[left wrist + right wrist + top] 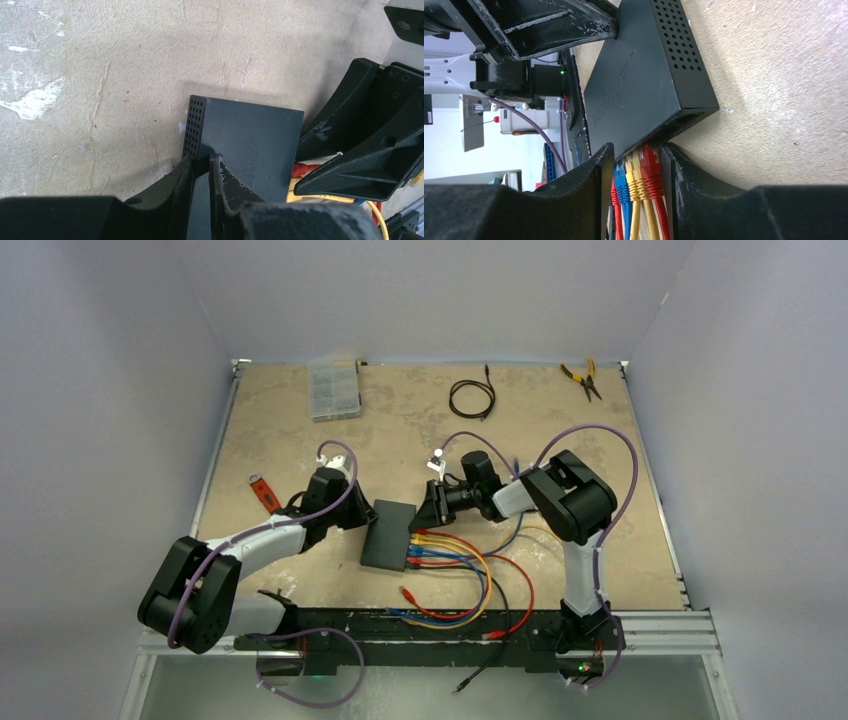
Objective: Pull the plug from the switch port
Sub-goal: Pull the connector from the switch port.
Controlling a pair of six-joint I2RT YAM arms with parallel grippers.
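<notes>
The flat black switch lies on the table between my two arms. My left gripper is shut on the far part of the switch's left edge, one finger against the perforated side and the other on the top face. Several plugs, red, yellow and blue, sit side by side in the ports along the switch's right edge. In the right wrist view my right gripper stands open astride this row, close to the switch. The outer red plug lies against one finger.
Red, yellow, blue and black cables loop from the plugs toward the table's near edge. A clear compartment box, a coiled black cable and pliers lie at the back. A red-handled tool lies at the left.
</notes>
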